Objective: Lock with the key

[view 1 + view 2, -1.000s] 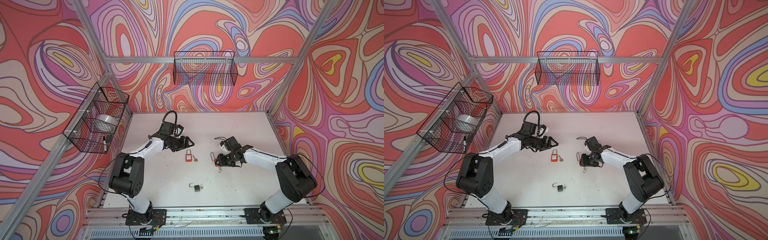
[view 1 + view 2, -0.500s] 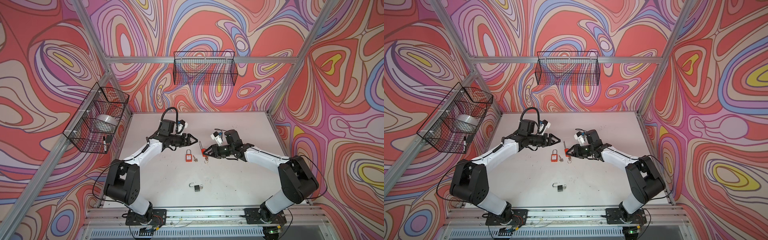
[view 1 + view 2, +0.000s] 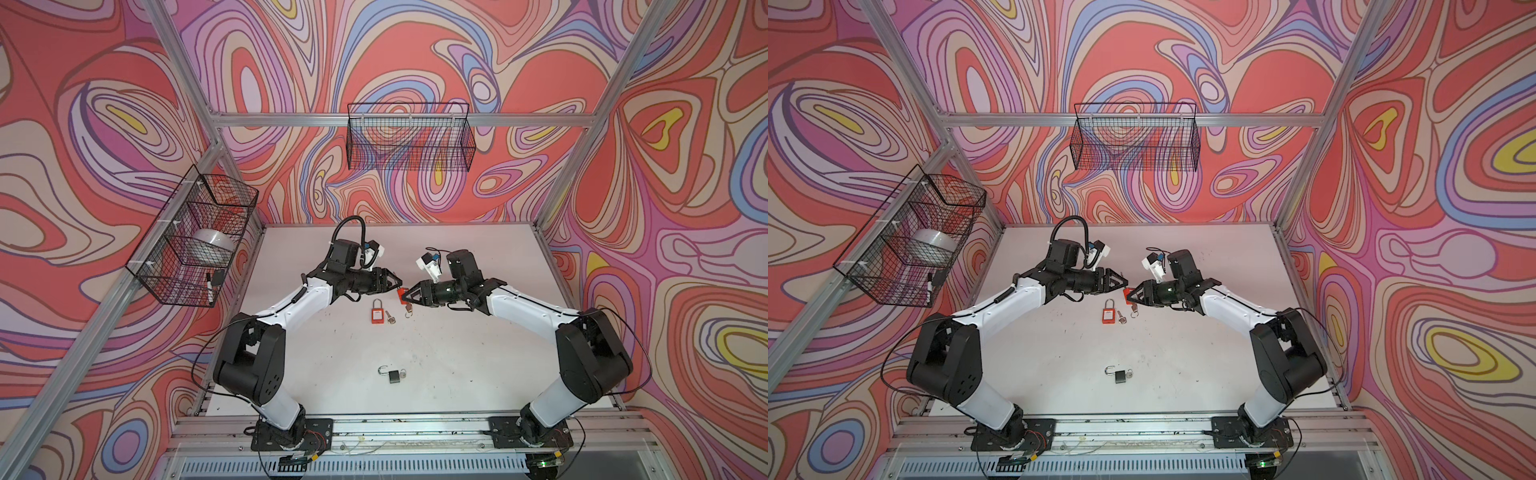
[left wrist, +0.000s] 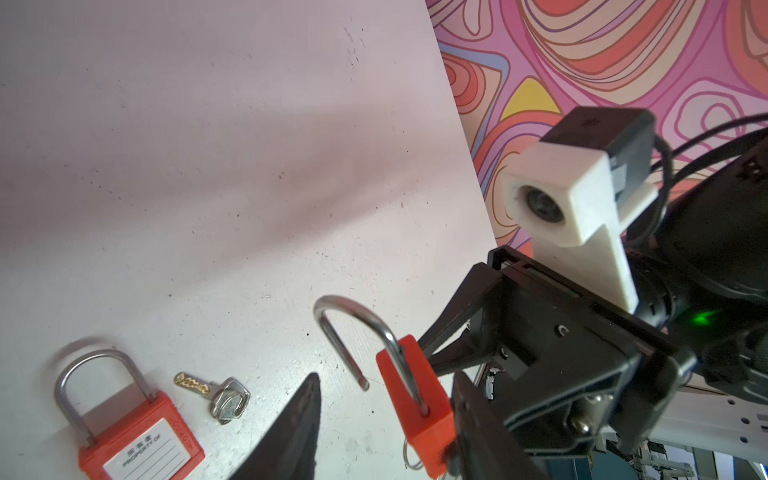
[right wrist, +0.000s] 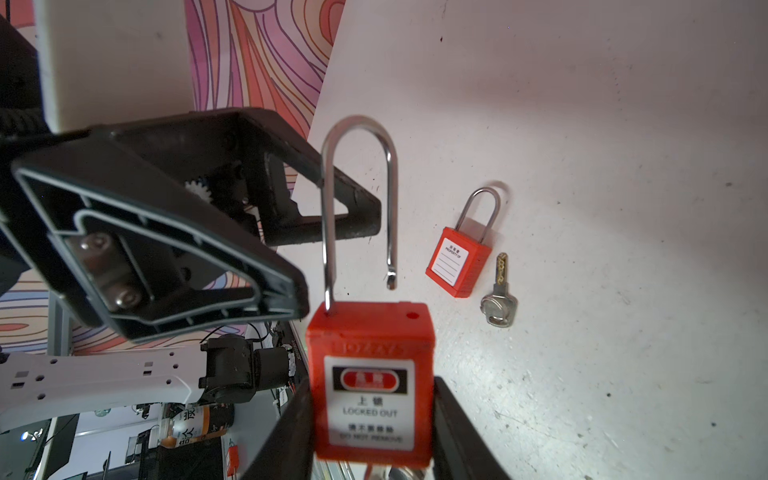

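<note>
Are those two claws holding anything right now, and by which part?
The right gripper holds a red padlock by its plastic body. The left gripper holds nothing: its jaws stand open on either side of the padlock's open shackle.

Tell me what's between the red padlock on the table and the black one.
Only bare table, in both top views, from red padlock to black padlock.

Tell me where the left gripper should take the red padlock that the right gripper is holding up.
Take the shackle at its curved top, coming in from the end opposite the red padlock body. The right gripper clamps both sides of that body, while the shackle stands pulled out, free leg clear of its hole, so pressing there should seat it.
</note>
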Action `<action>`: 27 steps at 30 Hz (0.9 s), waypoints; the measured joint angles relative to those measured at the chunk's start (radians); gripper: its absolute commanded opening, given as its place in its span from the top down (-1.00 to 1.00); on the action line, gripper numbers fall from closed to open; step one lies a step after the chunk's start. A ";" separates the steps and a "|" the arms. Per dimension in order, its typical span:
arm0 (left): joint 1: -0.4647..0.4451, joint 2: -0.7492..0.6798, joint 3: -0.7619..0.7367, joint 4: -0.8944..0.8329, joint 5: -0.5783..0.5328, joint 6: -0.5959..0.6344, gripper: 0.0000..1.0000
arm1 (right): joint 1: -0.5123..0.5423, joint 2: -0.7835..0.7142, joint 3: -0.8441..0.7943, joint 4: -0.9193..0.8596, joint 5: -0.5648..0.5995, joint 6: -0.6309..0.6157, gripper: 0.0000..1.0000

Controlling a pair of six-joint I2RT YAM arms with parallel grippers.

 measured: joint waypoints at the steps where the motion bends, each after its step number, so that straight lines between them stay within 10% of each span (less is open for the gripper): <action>1: 0.000 0.000 0.001 0.003 -0.004 -0.005 0.12 | 0.000 0.006 0.008 -0.005 0.000 -0.007 0.46; 18: -0.008 0.024 0.042 0.032 -0.040 -0.077 1.00 | 0.035 0.060 0.084 -0.033 0.040 -0.122 0.49; 27: -0.010 0.030 0.098 -0.047 -0.108 -0.086 1.00 | 0.040 0.054 0.068 0.037 0.101 -0.153 -0.29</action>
